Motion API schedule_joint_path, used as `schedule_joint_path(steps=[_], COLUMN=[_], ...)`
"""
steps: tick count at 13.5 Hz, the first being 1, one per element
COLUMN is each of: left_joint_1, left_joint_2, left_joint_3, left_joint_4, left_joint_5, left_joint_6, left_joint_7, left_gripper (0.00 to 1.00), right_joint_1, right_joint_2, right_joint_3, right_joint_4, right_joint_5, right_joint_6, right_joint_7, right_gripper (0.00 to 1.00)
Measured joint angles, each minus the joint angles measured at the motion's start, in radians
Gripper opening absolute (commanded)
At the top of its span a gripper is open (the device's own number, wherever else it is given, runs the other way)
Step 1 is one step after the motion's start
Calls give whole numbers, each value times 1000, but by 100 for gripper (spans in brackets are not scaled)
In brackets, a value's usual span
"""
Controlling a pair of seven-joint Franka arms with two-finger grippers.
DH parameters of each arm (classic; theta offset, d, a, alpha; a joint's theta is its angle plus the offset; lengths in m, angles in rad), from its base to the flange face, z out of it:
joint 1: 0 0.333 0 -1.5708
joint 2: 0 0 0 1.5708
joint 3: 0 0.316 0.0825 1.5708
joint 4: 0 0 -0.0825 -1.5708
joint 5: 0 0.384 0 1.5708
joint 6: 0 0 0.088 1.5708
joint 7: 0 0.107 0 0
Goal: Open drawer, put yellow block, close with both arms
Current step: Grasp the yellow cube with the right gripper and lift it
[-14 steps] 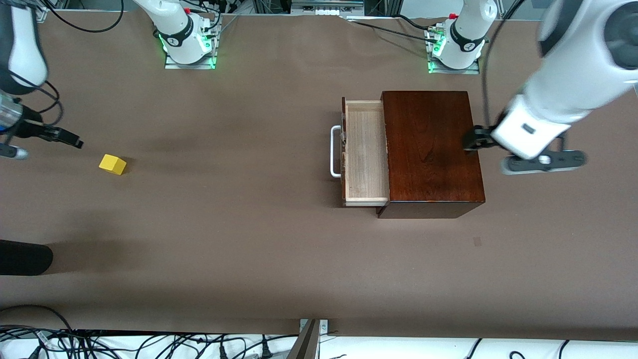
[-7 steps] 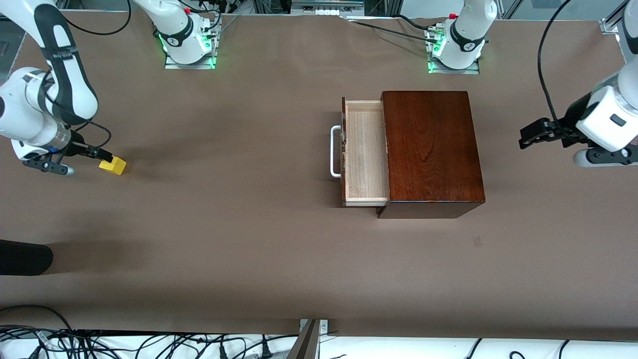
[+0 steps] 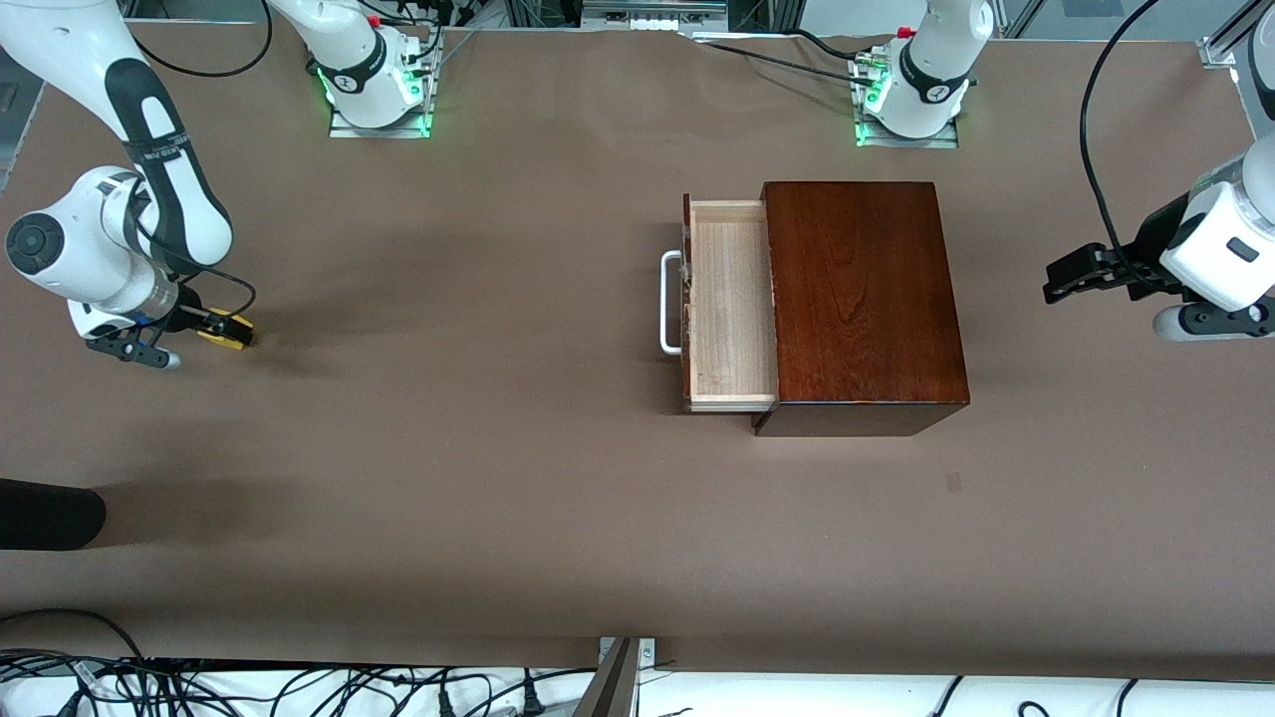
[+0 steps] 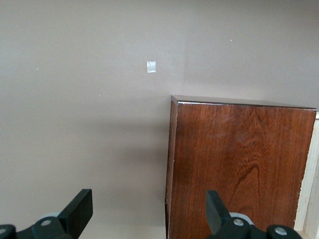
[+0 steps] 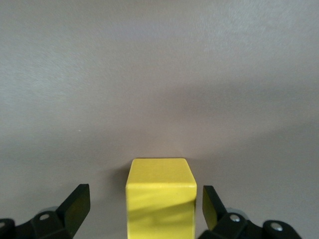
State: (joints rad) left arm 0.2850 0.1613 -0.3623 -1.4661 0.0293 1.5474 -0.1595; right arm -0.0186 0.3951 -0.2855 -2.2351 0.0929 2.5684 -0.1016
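Right hand (image 3: 221, 327), at the frame's middle left, straddles the yellow block (image 5: 159, 199) with fingers apart, while the left hand (image 3: 1071, 276) waits open beside the box (image 3: 862, 299).

Left gripper (image 4: 149, 221) fingers spread wide, nothing between. Dark mahogany box (image 4: 239, 164) ahead, corner edge between fingertips. Pale drawer (image 4: 310, 184) edge showing. Small pale mark (image 4: 151, 66) on table (image 4: 84, 109).

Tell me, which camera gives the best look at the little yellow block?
The right wrist view: the yellow block fills the gap between the open right gripper fingers. In the front view only a yellow sliver shows at that gripper. The left wrist view misses it.
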Motion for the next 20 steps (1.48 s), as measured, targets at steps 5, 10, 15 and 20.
schedule_joint_path(steps=[5,10,15,20], left_joint_1=[8,11,12,13], left_joint_2=[0,0,0,0], left_joint_3=[6,6,6,7], left_joint_4=[1,1,1,1], left_joint_5=[0,0,0,0], left_joint_6=[0,3,3,6], left_joint_7=[0,0,0,0], left_gripper=[100,100,100,100], right_joint_1=[0,2,64,267], right_joint_2=[21,-10,-85,-92], right_joint_3=[0,1,3,12], right_joint_4=[19,218,593,784], right_joint_5=[1,1,0,9], right_joint_6=[-15,-338,-864,-1077], right_joint_7=[-6,-14,56,426], right_gripper=[5,0,0,0])
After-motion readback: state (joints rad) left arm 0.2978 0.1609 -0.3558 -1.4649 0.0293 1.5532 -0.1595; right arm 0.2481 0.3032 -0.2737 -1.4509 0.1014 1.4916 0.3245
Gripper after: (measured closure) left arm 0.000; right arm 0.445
